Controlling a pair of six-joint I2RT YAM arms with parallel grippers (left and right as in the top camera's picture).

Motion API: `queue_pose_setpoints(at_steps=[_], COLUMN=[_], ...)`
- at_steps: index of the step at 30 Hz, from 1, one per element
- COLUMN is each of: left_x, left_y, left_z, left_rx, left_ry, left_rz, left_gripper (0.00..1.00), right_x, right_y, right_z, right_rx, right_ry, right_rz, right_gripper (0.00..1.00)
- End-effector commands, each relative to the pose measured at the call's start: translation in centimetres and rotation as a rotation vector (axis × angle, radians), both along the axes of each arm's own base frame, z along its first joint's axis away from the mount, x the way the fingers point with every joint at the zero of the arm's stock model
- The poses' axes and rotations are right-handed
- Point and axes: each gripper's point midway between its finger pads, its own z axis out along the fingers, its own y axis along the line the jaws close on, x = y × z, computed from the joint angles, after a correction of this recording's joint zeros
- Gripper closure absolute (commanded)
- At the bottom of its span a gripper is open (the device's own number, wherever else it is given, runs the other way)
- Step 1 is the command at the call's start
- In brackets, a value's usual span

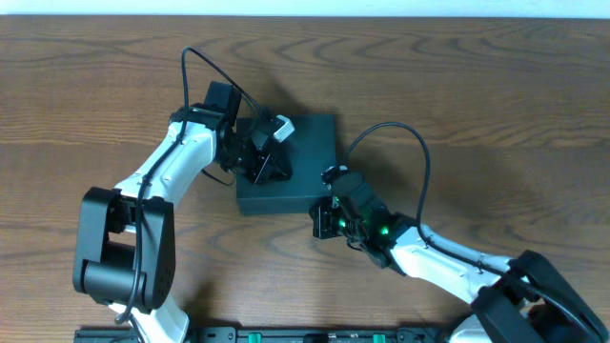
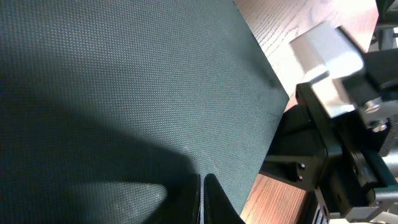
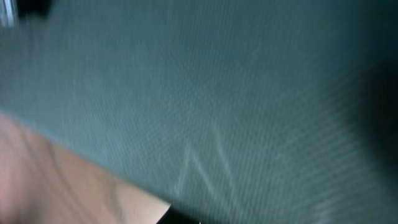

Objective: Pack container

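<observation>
Dark wood-grain table [image 1: 496, 86] fills frame. Pale strip [image 1: 381, 8] runs along far edge. Black rail [image 1: 315, 335] with green fittings lines near edge.

Container [image 1: 307, 152] on table [image 1: 477, 76]; left end effector [image 1: 269, 167] over its left part, right end effector [image 1: 326, 211] at front edge.
</observation>
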Motion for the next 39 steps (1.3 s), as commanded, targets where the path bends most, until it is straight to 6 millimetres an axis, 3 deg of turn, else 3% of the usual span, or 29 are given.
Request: queue_pose_setpoints(at_steps=[1, 10, 17, 19, 22, 28, 30, 34, 39], left_x=[-0.3, -0.4, 0.0, 0.5, 1.4, 1.7, 0.8, -1.6, -5.5], left_y=[0.7, 0.7, 1.0, 1.0, 1.3, 3.3, 4.4, 6.0, 7.2], left_z=[-2.0, -2.0, -0.7, 0.7, 4.7, 12.9, 15.1, 19.2, 22.6], left_rx=[0.067, 0.067, 0.063, 0.057, 0.039, 0.015, 0.028, 0.039, 0.062], left_ry=[0.024, 0.025, 0.030, 0.010, -0.061, -0.240, -0.298, -0.416, -0.544], left_rz=[-0.010, -0.010, 0.004, 0.009, 0.025, 0.098, 0.129, 0.172, 0.199], left_gripper=[0.94, 0.94, 0.94, 0.94, 0.94, 0.94, 0.94, 0.94, 0.94], right_x=[1.5, 2.0, 1.7, 1.8, 2.0, 1.9, 1.3, -0.8, -3.7], right_y=[-1.0, -0.3, 0.7, 0.6, -0.3, -4.4, -6.2, -9.5, -10.9], right_z=[-0.3, -0.3, 3.3, 5.5, 9.8, 15.8, 16.8, 16.9, 17.6], right_rx=[-0.052, -0.025, 0.039, 0.054, 0.077, 0.076, 0.057, 0.022, 0.049], right_ry=[-0.057, -0.080, -0.144, -0.205, -0.332, -0.493, -0.512, -0.461, -0.437], right_rz=[-0.147, -0.166, -0.073, -0.035, 0.017, -0.012, -0.031, -0.066, -0.046], right_gripper=[0.98, 0.98, 0.98, 0.98, 0.98, 0.98, 0.98, 0.99, 0.98])
